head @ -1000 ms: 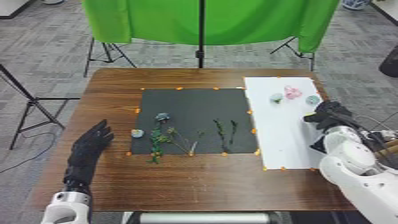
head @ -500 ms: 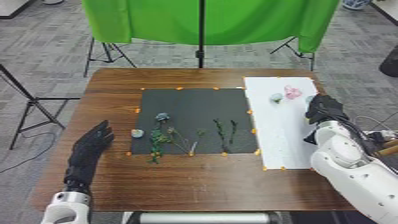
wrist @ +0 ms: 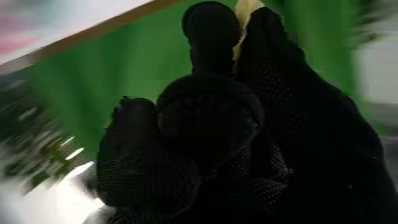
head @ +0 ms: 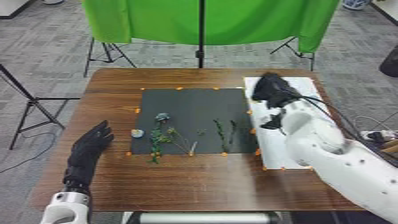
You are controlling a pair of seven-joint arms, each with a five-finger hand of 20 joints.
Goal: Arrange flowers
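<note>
The dark mat point(head: 187, 102) and the white sheet point(head: 277, 155) lie side by side on the table point(head: 178, 185), with small orange tabs point(head: 179, 88) along their edges, probably to keep them flat. The mat looks like where the arrangement is being built: a dark blue flower point(head: 162, 117) and a pale blue flower point(head: 138, 133) lie at its left, with leafy green stems point(head: 155, 142) near its near left corner and dark stems point(head: 220, 135) farther right. They are set apart, likely as parts of the arrangement. The sheet seems to be the supply side.

The right hand point(head: 271, 90) is over the far left part of the sheet. In the wrist view its fingers are close together, pinching a pale yellow piece point(wrist: 248, 11) near their tips, presumably so it can be laid without crushing it. The left hand point(head: 89, 145) lies left of the mat, its fingers straight and slightly spread, holding nothing, out of the working area.

Compared with the earlier frames, the right hand has swung left and farther away from the sheet's right edge, and its forearm now crosses the sheet. The flowers seen there before are now covered in the head view. The left hand and the mat's flowers and stems have not shifted.
</note>
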